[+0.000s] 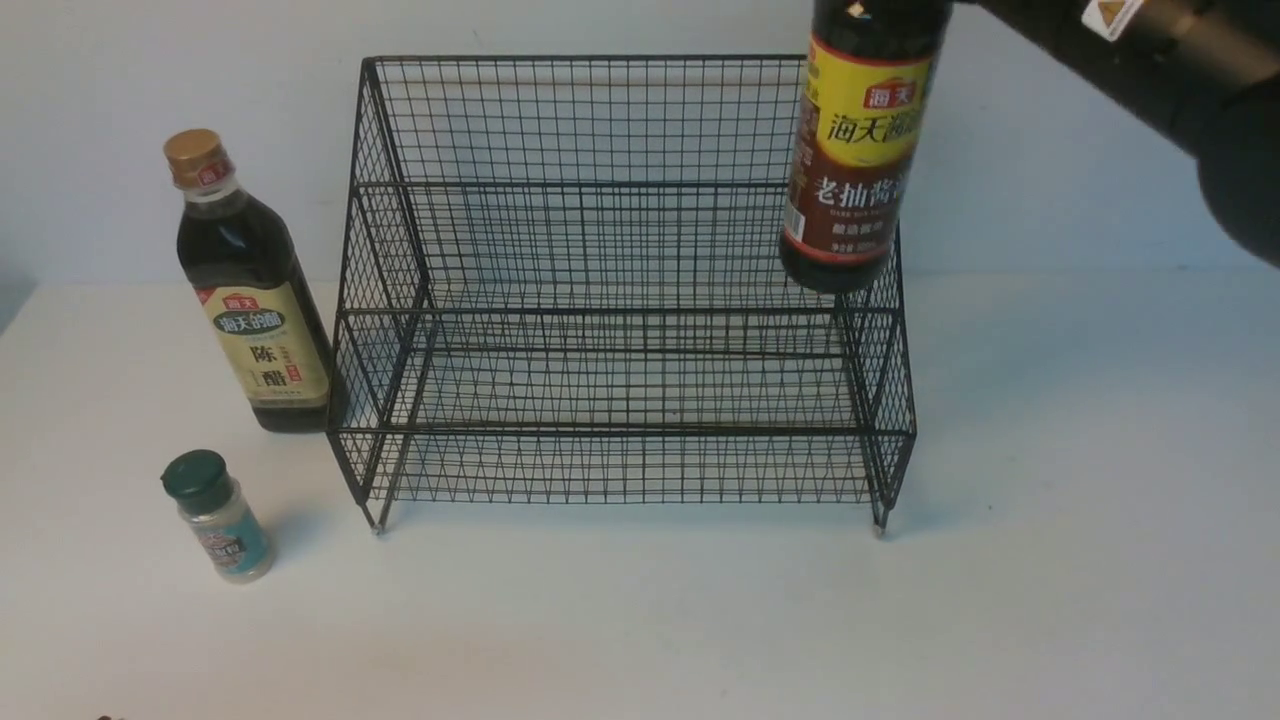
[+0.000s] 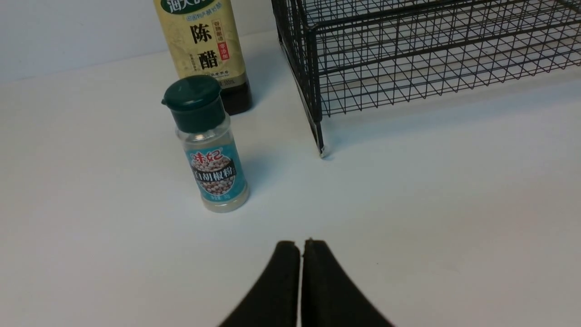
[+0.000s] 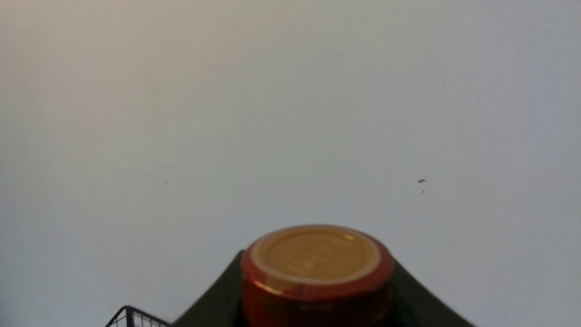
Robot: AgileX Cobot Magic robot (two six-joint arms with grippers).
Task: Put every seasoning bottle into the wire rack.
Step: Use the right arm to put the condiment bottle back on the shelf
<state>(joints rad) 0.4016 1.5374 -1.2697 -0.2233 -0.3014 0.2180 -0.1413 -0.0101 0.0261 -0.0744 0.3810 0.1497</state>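
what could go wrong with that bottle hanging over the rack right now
The yellow-red label bottle hangs with its base right by the right side wall of the wire rack; lowered from here, it could catch the wire and tip. The right pincer seems to grip it only near its top, so the tall bottle might swing or slip.

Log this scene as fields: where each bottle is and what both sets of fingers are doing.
yellow-red label bottle: airborne, upright, at wire rack's right end
right fingers: gripping that bottle near its cap
gold-cap bottle: on table, left of rack
green-capped shaker: on table, nearer the robot
left fingers: shut, empty
wire rack: no bottle inside
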